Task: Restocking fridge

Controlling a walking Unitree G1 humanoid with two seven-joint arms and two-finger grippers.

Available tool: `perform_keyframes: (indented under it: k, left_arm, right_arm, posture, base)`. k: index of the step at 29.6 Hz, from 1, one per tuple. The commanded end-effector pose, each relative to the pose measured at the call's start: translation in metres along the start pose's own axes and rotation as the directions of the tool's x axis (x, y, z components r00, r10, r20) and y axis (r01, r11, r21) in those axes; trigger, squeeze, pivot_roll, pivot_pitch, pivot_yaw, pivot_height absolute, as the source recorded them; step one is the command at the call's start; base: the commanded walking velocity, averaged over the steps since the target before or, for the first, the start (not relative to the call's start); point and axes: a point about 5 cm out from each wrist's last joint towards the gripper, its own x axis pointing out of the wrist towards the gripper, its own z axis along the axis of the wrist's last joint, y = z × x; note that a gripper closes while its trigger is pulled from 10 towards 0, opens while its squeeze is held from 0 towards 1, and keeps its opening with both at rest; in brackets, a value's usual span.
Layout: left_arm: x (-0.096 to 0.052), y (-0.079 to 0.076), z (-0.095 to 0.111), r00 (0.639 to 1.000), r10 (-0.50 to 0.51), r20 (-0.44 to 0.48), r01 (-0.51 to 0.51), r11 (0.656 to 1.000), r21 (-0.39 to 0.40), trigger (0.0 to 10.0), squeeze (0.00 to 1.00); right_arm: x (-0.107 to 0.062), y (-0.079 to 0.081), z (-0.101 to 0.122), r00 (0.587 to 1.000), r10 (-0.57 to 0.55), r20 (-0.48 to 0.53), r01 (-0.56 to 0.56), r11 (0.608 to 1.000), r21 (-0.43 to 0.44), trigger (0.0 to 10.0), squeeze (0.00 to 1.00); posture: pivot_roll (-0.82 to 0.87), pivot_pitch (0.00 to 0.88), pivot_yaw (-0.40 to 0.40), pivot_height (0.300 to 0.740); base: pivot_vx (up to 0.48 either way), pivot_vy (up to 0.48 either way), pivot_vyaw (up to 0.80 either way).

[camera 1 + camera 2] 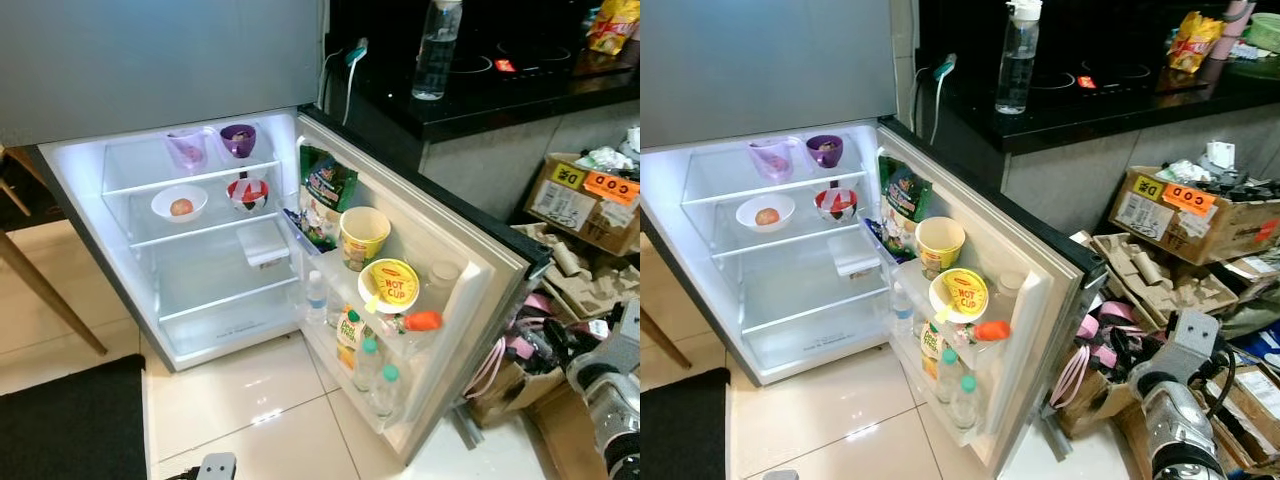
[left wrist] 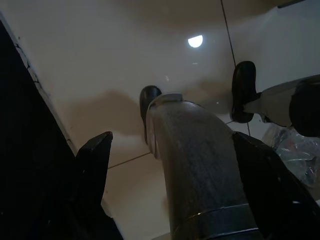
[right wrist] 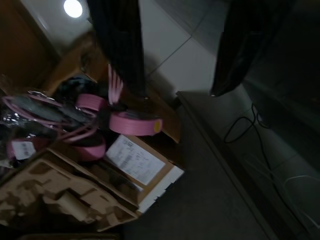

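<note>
- Take the open fridge (image 1: 200, 330) as your landmark: its door (image 1: 470, 300) is swung wide to the right and the lit shelves are facing you, so the opening step looks done.
- Inside the fridge, the top shelf carries a clear cup (image 1: 187, 150) and a purple bowl (image 1: 238, 139); the shelf below holds a white bowl (image 1: 180, 204) with something round in it, and a red-and-white bowl (image 1: 247, 192) beside it. The lower shelves look bare apart from a small white tray (image 1: 263, 244).
- The door racks are already busy: a green snack bag (image 1: 326, 190), a paper cup (image 1: 364, 236), a yellow "Hot Cup" noodle tub (image 1: 388, 285), a carrot (image 1: 422, 321) and several bottles (image 1: 372, 365) at the bottom.
- Your left gripper (image 2: 170, 165), in its wrist view, hangs over the pale floor tiles with its fingers (image 2: 95, 165) spread apart and nothing between them.
- Your right gripper (image 3: 180, 45) points down at the cardboard boxes (image 3: 75, 195) and pink tape rolls (image 3: 135, 122) to the right of the fridge door; its fingers stand apart and hold nothing.
- My reading: you have no stock in hand. I cannot tell which item, if any, is meant to come next.
- If there is one, bring it in clear of the door edge and aim for the bare lower shelves.
</note>
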Motion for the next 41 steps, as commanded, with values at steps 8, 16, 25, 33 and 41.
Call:
perform_keyframes:
  k: [8,16,25,33,41]
  left_arm:
    - [-0.001,0.003,-0.003,1.0,0.014,-0.012,-0.014,1.0,-0.009,10.0,0.0]
    - [-0.001,0.004,-0.004,1.0,0.017,-0.016,-0.017,1.0,-0.005,10.0,0.0]
    - [-0.001,0.005,-0.004,1.0,0.018,-0.018,-0.018,1.0,-0.004,10.0,0.0]
    - [-0.001,0.003,-0.006,1.0,0.012,-0.025,-0.012,1.0,-0.005,10.0,0.0]
    - [-0.001,0.002,-0.007,1.0,0.013,-0.027,-0.013,1.0,-0.013,10.0,0.0]
  right_arm:
    - [0.01,0.064,-0.003,0.896,0.444,-0.029,-0.445,0.896,-0.014,10.0,0.0]
    - [0.009,0.107,-0.004,0.736,0.671,-0.091,-0.677,0.729,-0.102,10.0,0.0]
    - [-0.021,0.178,-0.009,0.358,0.921,-0.152,-0.933,0.346,-0.099,10.0,0.0]
    - [-0.062,0.227,0.02,0.019,1.0,-0.002,-1.0,0.019,-0.007,10.0,0.0]
    - [-0.009,0.18,0.001,0.55,0.832,-0.071,-0.827,0.531,-0.185,10.0,0.0]
  posture:
    - [-0.1,0.0,-0.017,0.74]
    - [-0.1,0.0,-0.013,0.74]
    - [-0.1,0.0,-0.014,0.74]
    - [-0.1,0.0,-0.014,0.74]
    - [-0.09,0.0,-0.015,0.74]
  base:
    - [0.0,0.0,0.0]
    - [0.0,0.0,0.0]
    - [0.0,0.0,0.0]
    - [0.0,0.0,0.0]
    - [0.0,0.0,0.0]
